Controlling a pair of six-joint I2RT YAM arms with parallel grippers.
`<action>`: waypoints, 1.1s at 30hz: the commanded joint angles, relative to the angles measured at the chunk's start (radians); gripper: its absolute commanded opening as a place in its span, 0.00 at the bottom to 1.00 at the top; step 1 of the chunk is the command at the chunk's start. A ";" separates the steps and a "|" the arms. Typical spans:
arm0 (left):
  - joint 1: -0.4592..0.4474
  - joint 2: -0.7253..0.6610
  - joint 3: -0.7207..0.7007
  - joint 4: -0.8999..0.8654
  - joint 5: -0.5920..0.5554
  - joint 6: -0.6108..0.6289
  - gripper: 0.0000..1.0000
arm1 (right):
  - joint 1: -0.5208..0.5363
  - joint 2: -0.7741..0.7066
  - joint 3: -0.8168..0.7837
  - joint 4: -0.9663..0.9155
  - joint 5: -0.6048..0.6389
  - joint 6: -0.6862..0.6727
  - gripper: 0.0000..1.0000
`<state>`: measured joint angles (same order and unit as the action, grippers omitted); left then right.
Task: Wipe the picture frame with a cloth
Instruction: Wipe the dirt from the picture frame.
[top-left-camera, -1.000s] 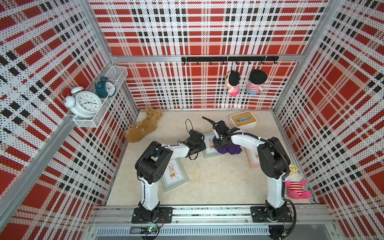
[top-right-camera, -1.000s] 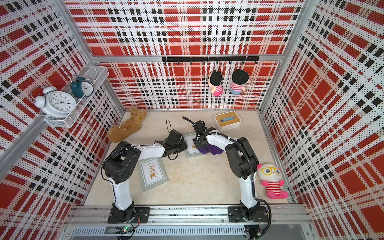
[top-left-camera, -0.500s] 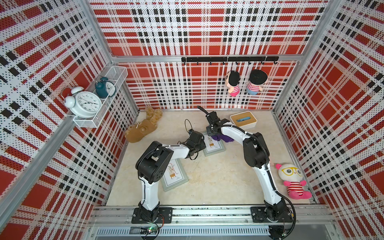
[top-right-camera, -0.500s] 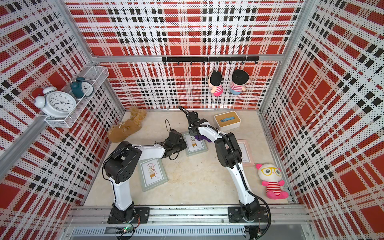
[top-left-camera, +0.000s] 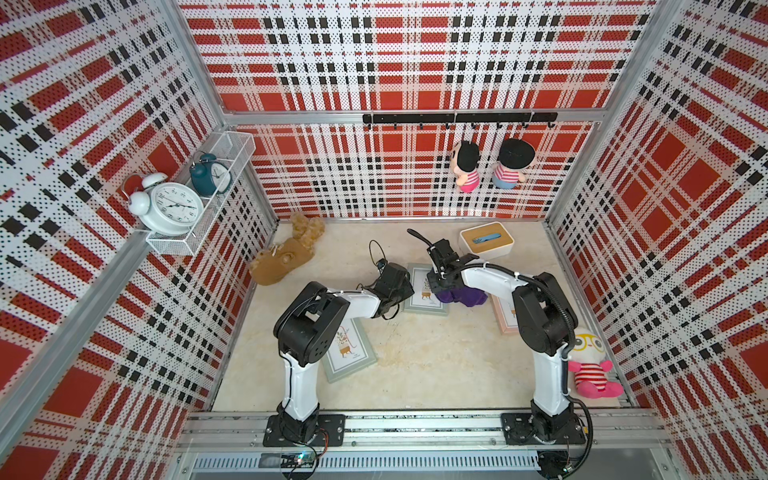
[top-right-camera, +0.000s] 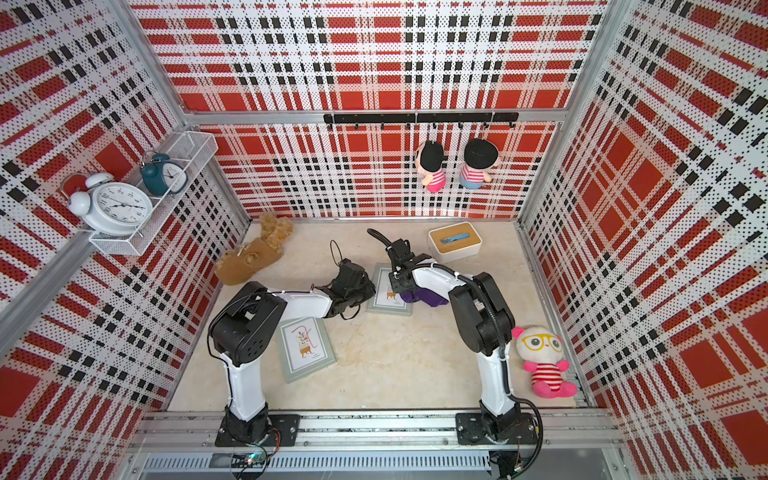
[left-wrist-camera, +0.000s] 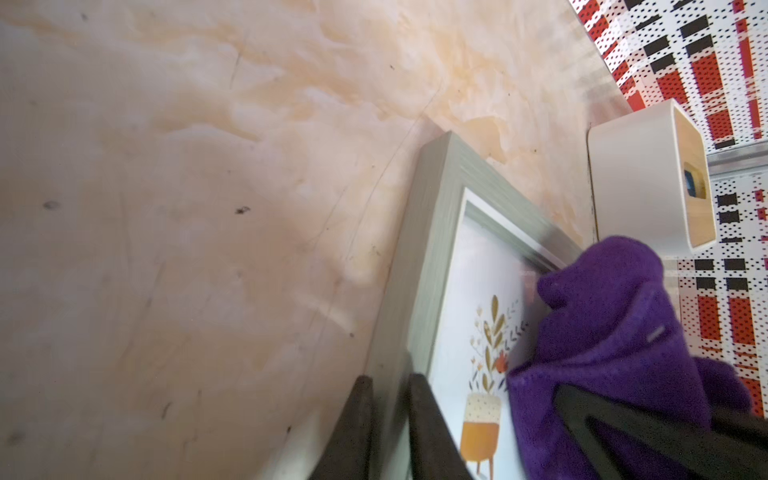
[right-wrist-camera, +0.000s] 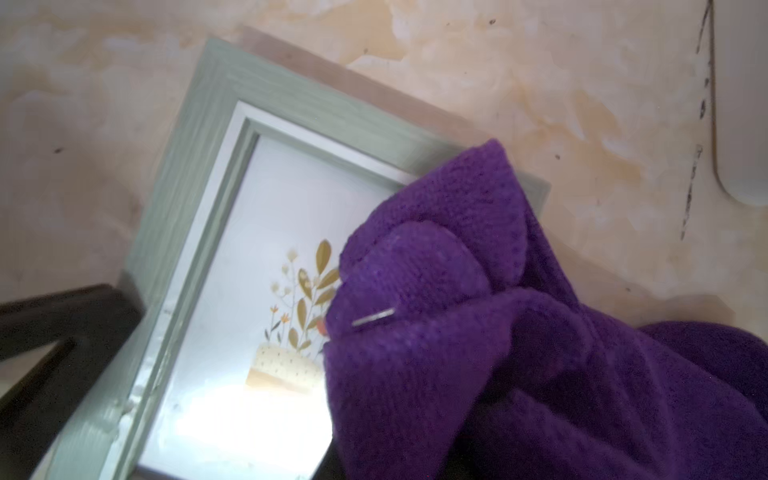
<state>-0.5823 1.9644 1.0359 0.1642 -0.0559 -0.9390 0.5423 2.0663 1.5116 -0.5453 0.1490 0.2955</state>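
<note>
A grey-green picture frame (top-left-camera: 423, 291) (top-right-camera: 387, 296) with a potted-plant print lies flat mid-table. My left gripper (left-wrist-camera: 392, 419) (top-left-camera: 404, 286) is shut on the frame's (left-wrist-camera: 432, 232) left border, one dark finger on each side of it. The deep purple cloth (top-left-camera: 461, 296) (top-right-camera: 428, 297) is bunched in my right gripper (top-left-camera: 441, 286), which is shut on it. The cloth (right-wrist-camera: 478, 332) rests on the glass and the right part of the frame (right-wrist-camera: 199, 174) and hides the right fingers. Its white tag (right-wrist-camera: 374, 318) shows.
A second green frame (top-left-camera: 351, 351) lies near the left arm's base. A pink frame (top-left-camera: 503, 316) is partly under the right arm. A white box with a wooden lid (top-left-camera: 486, 243) stands at the back. A brown plush (top-left-camera: 286, 257) and a doll (top-left-camera: 590, 365) sit at the sides.
My right gripper carried the cloth to the frame's far edge, then back toward its near right side. My left gripper closed on the frame's left border.
</note>
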 joint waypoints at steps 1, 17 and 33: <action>0.009 0.083 -0.050 -0.194 -0.018 0.021 0.19 | -0.040 0.170 0.172 -0.075 0.047 -0.032 0.00; 0.006 0.055 0.014 -0.248 -0.005 0.081 0.20 | -0.087 -0.092 0.125 0.049 0.161 0.066 0.00; 0.011 -0.039 0.095 -0.237 0.055 0.121 0.33 | -0.108 0.027 0.008 0.089 -0.183 -0.012 0.00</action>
<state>-0.5777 1.9663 1.1358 -0.0174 -0.0105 -0.8322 0.4217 2.0697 1.5017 -0.4847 0.1223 0.3241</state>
